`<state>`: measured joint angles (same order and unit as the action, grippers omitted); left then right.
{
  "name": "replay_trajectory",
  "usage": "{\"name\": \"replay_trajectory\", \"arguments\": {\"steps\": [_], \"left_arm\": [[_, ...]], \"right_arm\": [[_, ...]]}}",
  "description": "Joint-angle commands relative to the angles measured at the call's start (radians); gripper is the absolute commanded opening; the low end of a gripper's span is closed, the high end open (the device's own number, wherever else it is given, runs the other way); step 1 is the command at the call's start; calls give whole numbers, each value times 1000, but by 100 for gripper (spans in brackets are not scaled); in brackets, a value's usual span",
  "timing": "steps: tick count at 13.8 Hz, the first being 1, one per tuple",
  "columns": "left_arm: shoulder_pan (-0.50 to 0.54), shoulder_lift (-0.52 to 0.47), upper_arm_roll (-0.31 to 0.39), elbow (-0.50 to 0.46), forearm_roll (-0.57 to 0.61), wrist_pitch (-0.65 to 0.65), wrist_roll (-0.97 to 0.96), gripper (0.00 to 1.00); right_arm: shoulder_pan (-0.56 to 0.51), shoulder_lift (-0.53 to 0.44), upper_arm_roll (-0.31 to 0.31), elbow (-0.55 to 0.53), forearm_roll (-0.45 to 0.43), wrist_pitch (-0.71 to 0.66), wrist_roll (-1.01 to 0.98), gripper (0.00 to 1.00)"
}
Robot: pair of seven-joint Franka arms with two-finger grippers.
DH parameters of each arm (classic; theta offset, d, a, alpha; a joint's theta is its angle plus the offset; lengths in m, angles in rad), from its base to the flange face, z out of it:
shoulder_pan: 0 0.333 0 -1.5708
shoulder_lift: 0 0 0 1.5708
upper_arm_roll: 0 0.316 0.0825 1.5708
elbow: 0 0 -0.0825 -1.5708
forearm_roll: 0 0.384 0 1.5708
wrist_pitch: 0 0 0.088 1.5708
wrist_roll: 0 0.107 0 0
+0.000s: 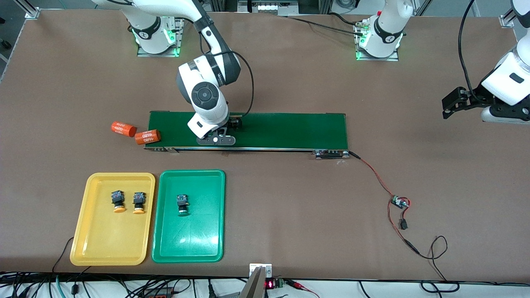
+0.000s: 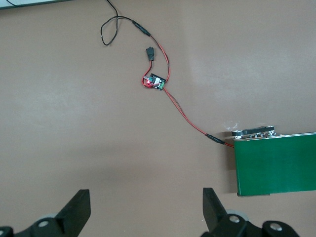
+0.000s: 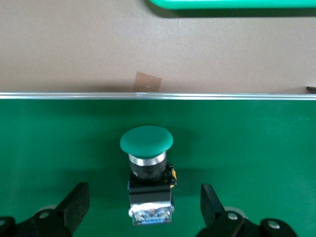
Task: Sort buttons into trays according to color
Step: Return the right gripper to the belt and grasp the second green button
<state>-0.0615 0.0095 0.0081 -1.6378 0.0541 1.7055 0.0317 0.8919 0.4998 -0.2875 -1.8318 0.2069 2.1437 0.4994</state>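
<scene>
A green-capped button (image 3: 146, 168) lies on its side on the dark-green belt (image 3: 256, 148), cap toward the green tray (image 3: 232, 4). My right gripper (image 3: 143, 191) is low over the belt, open, one finger on each side of the button's black body with a gap on both sides. In the front view the right hand (image 1: 213, 131) hides that button. Two yellow-capped buttons (image 1: 118, 201) (image 1: 139, 202) rest in the yellow tray (image 1: 89, 231). Another green-capped button (image 1: 182, 205) rests in the green tray (image 1: 194, 240). My left gripper (image 1: 449, 103) (image 2: 145, 195) waits open and empty over bare table at the left arm's end.
The long conveyor belt (image 1: 290, 130) crosses the table's middle. Two orange cylinders (image 1: 123, 128) (image 1: 147, 136) lie by its end toward the right arm. A small circuit board (image 1: 399, 203) with red and black wires lies off the belt's other end (image 2: 276, 165).
</scene>
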Motion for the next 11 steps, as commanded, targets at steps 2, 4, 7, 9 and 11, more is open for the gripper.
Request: {"name": "replay_trajectory", "arguments": {"steps": [2, 4, 7, 9, 11], "left_arm": [[5, 17, 0, 32, -16, -7, 13, 100], [5, 17, 0, 32, -16, -7, 11, 100], [5, 17, 0, 32, -16, -7, 7, 100], [5, 17, 0, 32, -16, -7, 7, 100], [5, 17, 0, 32, -16, -7, 7, 100]], "right_arm": [[-1, 11, 1, -30, -4, 11, -5, 100], [-7, 10, 1, -32, -1, 1, 1, 53], [-10, 9, 1, -26, 0, -5, 10, 31], [-14, 2, -4, -12, 2, -5, 5, 27], [-28, -1, -9, 38, 3, -5, -1, 27]]}}
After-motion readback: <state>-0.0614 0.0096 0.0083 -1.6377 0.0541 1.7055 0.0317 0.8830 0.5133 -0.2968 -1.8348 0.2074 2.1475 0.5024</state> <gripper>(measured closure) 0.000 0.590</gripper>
